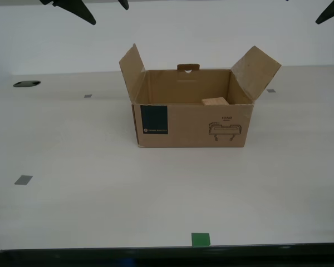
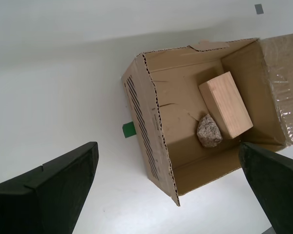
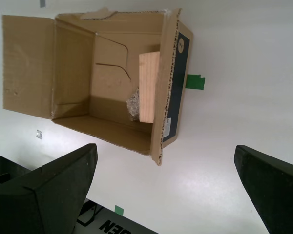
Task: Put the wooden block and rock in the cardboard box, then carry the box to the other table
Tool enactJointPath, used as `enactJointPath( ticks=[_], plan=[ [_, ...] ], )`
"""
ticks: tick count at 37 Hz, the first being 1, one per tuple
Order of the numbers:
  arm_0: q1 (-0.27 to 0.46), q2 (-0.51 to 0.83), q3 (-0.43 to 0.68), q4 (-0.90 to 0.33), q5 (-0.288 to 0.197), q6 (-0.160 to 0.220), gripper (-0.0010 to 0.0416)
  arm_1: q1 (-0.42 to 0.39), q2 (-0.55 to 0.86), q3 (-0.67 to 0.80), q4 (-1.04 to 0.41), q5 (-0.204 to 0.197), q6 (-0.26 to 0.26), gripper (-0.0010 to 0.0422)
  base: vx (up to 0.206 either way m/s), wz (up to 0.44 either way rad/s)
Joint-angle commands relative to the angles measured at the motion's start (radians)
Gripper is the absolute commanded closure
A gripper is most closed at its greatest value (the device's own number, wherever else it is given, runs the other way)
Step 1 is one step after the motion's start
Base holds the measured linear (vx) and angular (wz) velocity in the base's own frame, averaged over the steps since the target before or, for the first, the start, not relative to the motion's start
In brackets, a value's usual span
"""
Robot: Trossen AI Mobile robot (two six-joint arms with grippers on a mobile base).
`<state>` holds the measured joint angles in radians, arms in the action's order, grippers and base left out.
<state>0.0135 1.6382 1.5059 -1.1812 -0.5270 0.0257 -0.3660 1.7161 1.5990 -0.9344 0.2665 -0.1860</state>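
Both end effectors hover released above the off-white table [image 1: 72, 200] and cardboard box [image 1: 192, 125].

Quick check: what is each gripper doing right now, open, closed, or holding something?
My first gripper: open, holding nothing, above the brown cardboard box.
My second gripper: open, holding nothing.

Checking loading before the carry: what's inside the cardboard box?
Inside the cardboard box lie the wooden block and the rock, side by side on its floor. The floor beneath them is bare.
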Motion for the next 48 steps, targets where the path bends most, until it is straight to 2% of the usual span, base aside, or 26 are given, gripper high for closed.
enactJointPath(
  ticks=[1,11,22,30,40,48],
  plan=[
    [0.000,0.030,0.000,0.000,-0.007,-0.010,0.0014,0.000,0.001,0.001,-0.005,0.002,-0.010,0.0018,0.000,0.000],
    [0.000,0.091,0.000,0.006,-0.008,-0.009,0.0014,-0.002,0.001,-0.039,0.018,0.004,-0.024,0.0018,0.000,0.000],
    [0.008,0.092,0.000,0.025,-0.008,-0.001,0.0015,-0.036,0.014,-0.101,0.066,0.008,-0.059,0.0018,0.000,0.000],
    [0.046,0.139,-0.001,0.035,-0.007,0.003,0.0016,-0.057,0.081,-0.094,0.107,0.008,-0.089,0.0018,0.000,0.000],
    [0.112,0.202,0.000,0.107,-0.006,0.008,0.0016,-0.069,0.162,-0.092,0.115,0.008,-0.088,0.0018,0.000,0.000],
    [0.124,0.264,-0.001,0.118,-0.005,0.008,0.0016,-0.084,0.179,-0.090,0.134,0.008,-0.093,0.0019,0.000,0.000]
  ],
)
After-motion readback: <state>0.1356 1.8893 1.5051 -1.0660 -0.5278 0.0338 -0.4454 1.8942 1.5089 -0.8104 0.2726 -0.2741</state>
